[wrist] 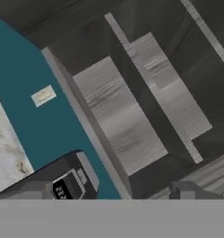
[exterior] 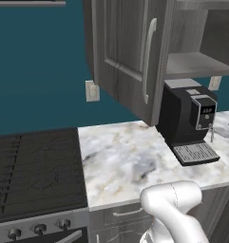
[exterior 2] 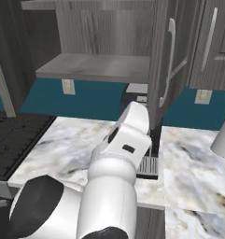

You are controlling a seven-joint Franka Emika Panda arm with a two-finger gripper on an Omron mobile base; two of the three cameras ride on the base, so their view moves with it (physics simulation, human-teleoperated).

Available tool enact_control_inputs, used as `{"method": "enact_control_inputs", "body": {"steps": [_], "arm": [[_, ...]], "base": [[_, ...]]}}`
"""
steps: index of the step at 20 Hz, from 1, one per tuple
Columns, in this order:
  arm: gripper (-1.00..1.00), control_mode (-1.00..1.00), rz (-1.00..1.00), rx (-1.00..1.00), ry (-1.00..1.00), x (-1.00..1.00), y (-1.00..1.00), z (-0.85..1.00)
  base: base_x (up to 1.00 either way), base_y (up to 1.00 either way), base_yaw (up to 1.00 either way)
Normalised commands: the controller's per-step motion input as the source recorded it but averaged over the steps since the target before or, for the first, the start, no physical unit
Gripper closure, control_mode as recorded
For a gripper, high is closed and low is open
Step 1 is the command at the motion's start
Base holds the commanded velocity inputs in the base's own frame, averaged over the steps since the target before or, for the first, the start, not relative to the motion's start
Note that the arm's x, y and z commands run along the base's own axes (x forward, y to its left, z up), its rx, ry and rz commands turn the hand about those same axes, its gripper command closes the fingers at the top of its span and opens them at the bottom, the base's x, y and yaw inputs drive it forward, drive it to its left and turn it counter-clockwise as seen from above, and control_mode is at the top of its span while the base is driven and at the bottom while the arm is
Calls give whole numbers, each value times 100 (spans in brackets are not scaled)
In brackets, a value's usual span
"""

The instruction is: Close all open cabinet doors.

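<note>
The robot's white arm (exterior 2: 114, 186) rises nearest the cameras, over the marble surface (exterior: 130, 161). Above it the open cabinet door (exterior: 128, 52) swings out over the surface, its shelf (exterior 2: 100, 67) exposed; a second door (exterior 2: 167, 60) also stands ajar. The coffee machine (exterior: 189, 121) sits just beside the door's swing. The end effector (wrist: 108, 197) has its fingers spread wide, holding nothing. A careless push could glance off the handle (exterior: 148, 59), or the arm could knock the machine.

Coffee machine (exterior 2: 138, 100) behind open cabinet door (exterior 2: 167, 65)
</note>
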Motion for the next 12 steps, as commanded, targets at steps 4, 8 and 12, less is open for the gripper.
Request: {"method": "enact_control_inputs", "body": {"steps": [4,8,12], "arm": [[-100,-100,-9,-22,-2,0,-72,0],[-100,-100,-10,-21,0,15,-65,-7],[-100,-100,-3,-16,3,58,-60,-6]], "base": [[0,0,0],[0,0,0],[0,0,0]]}}
